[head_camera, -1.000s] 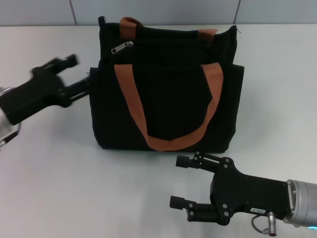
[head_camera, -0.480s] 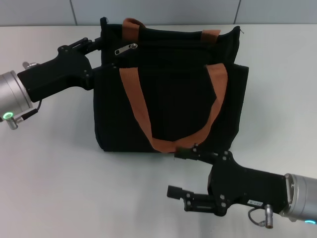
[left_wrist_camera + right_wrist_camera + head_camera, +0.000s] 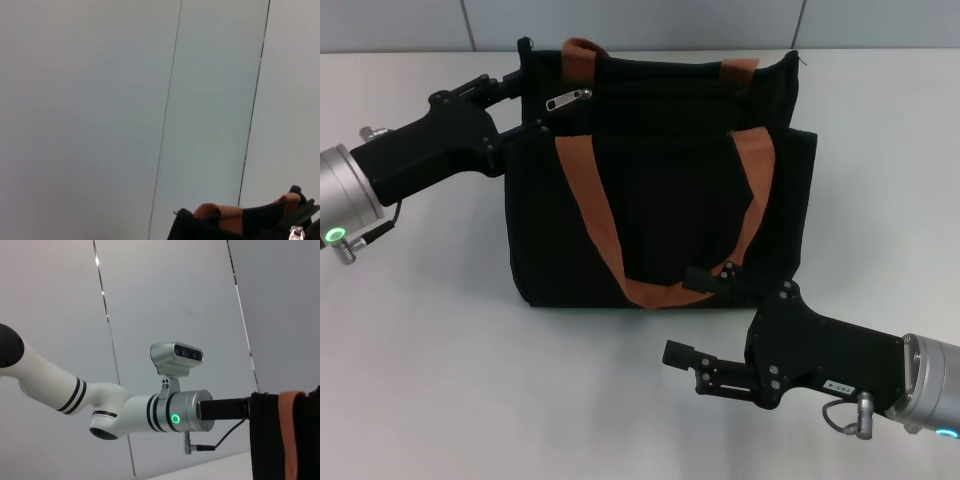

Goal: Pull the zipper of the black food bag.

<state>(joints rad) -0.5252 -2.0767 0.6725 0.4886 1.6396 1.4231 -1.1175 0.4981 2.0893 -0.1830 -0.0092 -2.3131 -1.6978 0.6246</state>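
Observation:
The black food bag [image 3: 670,200] stands upright on the white table, with orange-brown strap handles [image 3: 590,210]. The silver zipper pull [image 3: 569,99] lies on the track near the bag's top left corner. It also shows in the left wrist view [image 3: 296,232], at the picture's edge. My left gripper [image 3: 525,102] is open at the bag's upper left corner, just left of the pull, not holding it. My right gripper [image 3: 695,315] is open and empty in front of the bag's bottom edge. Its far finger [image 3: 708,277] overlaps the front strap's low loop.
The white table [image 3: 420,350] spreads around the bag, and a grey panelled wall runs behind it. The right wrist view shows my left arm [image 3: 175,417] reaching to the bag's side [image 3: 265,440].
My left gripper swung from the bag's left side up to its top left corner. My right gripper rose towards the bag's bottom edge.

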